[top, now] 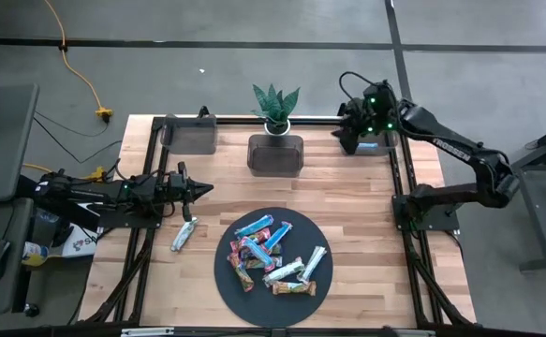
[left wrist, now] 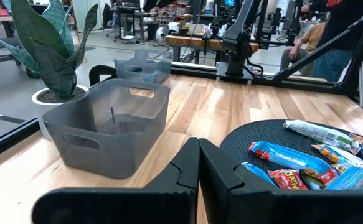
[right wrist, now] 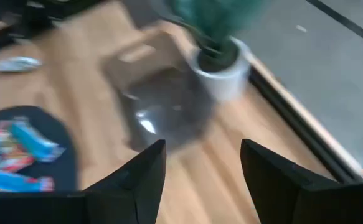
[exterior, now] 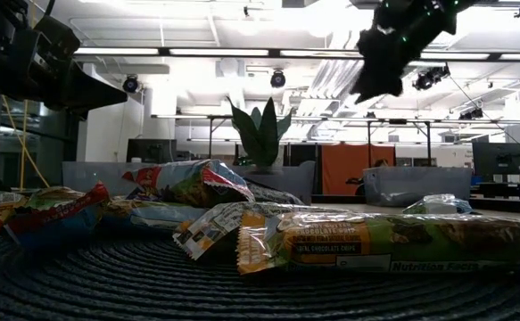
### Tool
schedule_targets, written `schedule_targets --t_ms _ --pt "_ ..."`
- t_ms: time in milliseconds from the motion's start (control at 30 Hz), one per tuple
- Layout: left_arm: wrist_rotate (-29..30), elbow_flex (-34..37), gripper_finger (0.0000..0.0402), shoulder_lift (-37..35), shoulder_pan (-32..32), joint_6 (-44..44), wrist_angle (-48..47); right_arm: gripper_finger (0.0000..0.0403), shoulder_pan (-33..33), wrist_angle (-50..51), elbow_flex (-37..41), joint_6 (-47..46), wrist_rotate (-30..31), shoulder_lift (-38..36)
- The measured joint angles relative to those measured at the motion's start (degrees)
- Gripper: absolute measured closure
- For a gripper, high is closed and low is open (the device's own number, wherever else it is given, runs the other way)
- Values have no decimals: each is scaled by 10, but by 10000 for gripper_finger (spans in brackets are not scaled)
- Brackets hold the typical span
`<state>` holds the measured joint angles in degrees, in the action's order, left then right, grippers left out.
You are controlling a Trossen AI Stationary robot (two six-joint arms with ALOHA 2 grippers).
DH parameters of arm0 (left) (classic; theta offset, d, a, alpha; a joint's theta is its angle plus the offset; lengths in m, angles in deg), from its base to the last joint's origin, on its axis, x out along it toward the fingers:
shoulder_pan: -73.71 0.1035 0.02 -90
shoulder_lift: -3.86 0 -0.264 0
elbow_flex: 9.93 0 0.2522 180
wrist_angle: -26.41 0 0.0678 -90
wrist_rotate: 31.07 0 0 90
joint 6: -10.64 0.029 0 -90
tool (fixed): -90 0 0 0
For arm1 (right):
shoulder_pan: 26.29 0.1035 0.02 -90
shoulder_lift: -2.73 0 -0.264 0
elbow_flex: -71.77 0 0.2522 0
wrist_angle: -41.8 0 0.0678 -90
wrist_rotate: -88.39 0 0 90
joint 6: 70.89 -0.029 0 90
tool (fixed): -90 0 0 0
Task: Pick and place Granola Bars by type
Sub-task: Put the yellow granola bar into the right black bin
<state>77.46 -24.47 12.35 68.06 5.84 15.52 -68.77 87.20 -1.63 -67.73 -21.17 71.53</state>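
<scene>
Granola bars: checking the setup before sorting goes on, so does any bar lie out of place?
Yes. One silver bar lies alone on the bare wood, left of the mat, near the shut left gripper; one blue bar is in the right bin; the others are piled on the mat.

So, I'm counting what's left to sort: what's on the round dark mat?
A loose pile of granola bars lies on the mat; several overlap, so any underneath are hidden.

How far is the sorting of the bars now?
Early: one blue bar is in the right bin. One silver bar lies off the mat; the pile remains there. Middle bin looks empty. Right gripper is open, empty, at the right bin; left gripper shut, empty.
</scene>
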Motion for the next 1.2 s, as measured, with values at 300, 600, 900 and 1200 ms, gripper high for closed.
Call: schedule_targets --t_ms 300,600,900,1200 --pt "0 0 400 0 0 0 0 212 154 -92 0 -15 -5 0" --pt "0 0 400 0 0 0 0 213 292 -227 0 -48 62 7" --pt "0 0 400 0 0 0 0 218 388 -379 0 -84 124 61" --pt "0 0 400 0 0 0 0 219 444 -444 0 -92 124 139"
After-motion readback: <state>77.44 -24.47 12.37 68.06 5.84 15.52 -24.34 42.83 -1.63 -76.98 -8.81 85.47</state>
